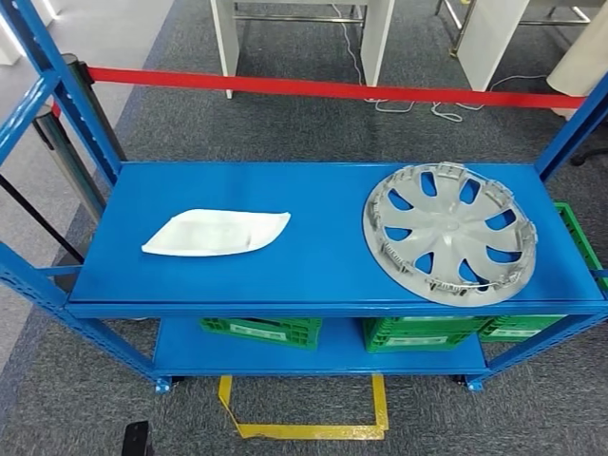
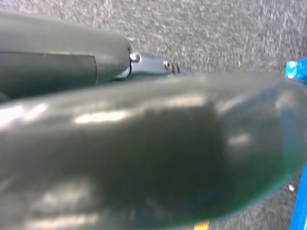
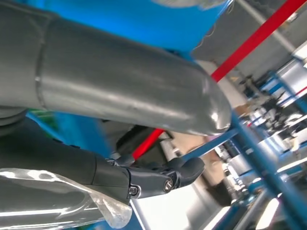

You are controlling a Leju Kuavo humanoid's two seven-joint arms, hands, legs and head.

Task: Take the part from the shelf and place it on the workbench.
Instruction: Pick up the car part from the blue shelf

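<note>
Right hand [image 3: 108, 96] is showing in its wrist view as a thick grey thumb above darker fingers [image 3: 159, 175]; the thumb and fingers are lying apart, stretched out, with nothing gripped between them, so it is reading as open. A clear, shiny film [image 3: 108, 211] is lying along the underside of the fingers, and I cannot tell what it is. Behind the hand, blue shelf metal and the red barrier tape [image 3: 253, 40] are passing through the picture, blurred.

Left hand [image 2: 145, 153] is hanging over grey carpet [image 2: 217, 28], with a corner of blue frame at the edge of its wrist view. It is so close and blurred that I cannot tell whether it is open or closed; one dark finger [image 2: 152, 64] is pointing straight out beside the thumb.

From the head view, two parts are lying on the top level of the blue shelf [image 1: 323, 256], well apart. A silver wheel cover [image 1: 449, 233] is resting flat toward the right end, its rim near the front edge. A white, leaf-shaped flat part [image 1: 215, 232] is lying toward the left. Which of the two the task means I cannot tell; both are sitting on the shelf with no hand touching them.

Green crates [image 1: 261, 332] are standing on the lower level. A yellow floor marking [image 1: 308, 430] is running along the carpet in front of the shelf, and white table legs [image 1: 376, 38] are standing beyond the tape.
</note>
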